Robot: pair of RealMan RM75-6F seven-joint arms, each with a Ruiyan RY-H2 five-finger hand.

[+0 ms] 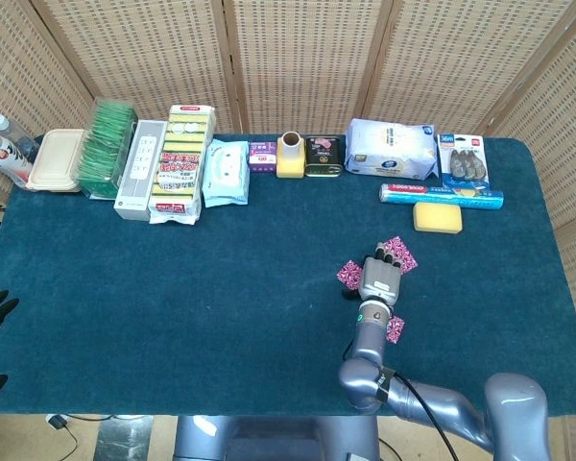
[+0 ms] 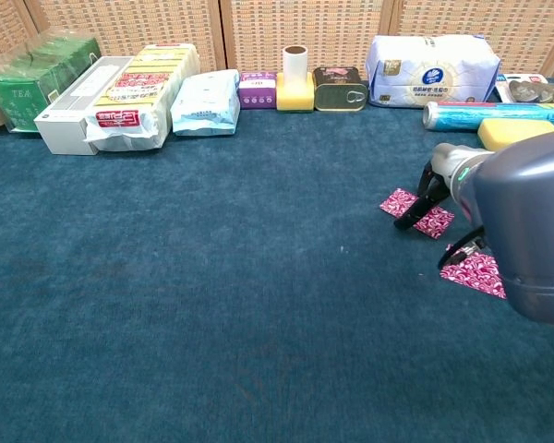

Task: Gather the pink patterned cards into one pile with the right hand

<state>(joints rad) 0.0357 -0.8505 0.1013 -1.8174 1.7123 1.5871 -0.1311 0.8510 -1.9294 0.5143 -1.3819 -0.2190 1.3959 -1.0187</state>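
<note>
From the head view, our right hand (image 1: 382, 279) sits palm-down among the pink patterned cards (image 1: 349, 274). One card peeks out on its left, one beyond its fingertips and one by the wrist, so they are not yet one pile. We judge the hand is placed to drag them together.

The chest view adds what the head view hides: dark fingers (image 2: 415, 210) curl down onto the farther card (image 2: 417, 212), pressing rather than grasping it. Another card (image 2: 474, 271) lies apart, nearer us. Our left hand is partly in view at the head view's left edge.

A staged test room: wicker screens (image 1: 298, 58) behind a blue-carpeted table (image 1: 173, 288) with lined-up groceries (image 1: 182, 163).
</note>
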